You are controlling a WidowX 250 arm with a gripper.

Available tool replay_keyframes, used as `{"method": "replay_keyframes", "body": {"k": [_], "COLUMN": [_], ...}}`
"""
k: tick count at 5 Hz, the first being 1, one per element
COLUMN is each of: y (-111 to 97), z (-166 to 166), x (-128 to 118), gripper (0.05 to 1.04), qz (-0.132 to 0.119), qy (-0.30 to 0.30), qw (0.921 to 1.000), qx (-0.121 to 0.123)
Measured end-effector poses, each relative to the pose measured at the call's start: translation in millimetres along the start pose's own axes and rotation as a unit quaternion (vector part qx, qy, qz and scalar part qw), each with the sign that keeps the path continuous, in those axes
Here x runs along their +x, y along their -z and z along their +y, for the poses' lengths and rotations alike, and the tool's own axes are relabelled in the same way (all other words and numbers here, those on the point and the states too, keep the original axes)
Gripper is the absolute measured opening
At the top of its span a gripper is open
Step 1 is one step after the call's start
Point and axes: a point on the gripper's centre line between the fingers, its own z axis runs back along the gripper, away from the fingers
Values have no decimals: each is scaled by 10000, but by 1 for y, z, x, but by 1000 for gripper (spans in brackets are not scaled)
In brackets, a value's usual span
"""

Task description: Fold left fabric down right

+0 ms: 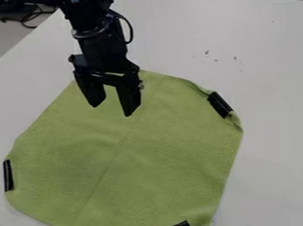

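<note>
Arm [99,38] drops in from the top edge, left of centre, pretty steep, wrist leaning slightly so the gripper [112,110] points down over the upper part of the green fabric [154,158]. Jaws are clearly apart, green showing right between them. Can't tell how high they sit, tbh. Fabric's spread out on the white table [269,77], corners folded in, black strips on three edges.
</note>
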Motion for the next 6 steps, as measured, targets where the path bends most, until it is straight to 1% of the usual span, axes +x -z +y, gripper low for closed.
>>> {"method": "replay_keyframes", "body": {"k": [1,2,3,4,5,6], "y": [7,8,4,9,13,23], "z": [0,4,16,35,62,84], "x": [-2,12,30,55,78,92], "gripper": [999,999,999,999,999,999], "qz": [120,20,-20,13,5,116], "qy": [-28,-41,-23,130,225,272], "qw": [9999,9999,9997,9997,9997,9996], "qx": [-46,-96,-263,-224,-107,-35]}}
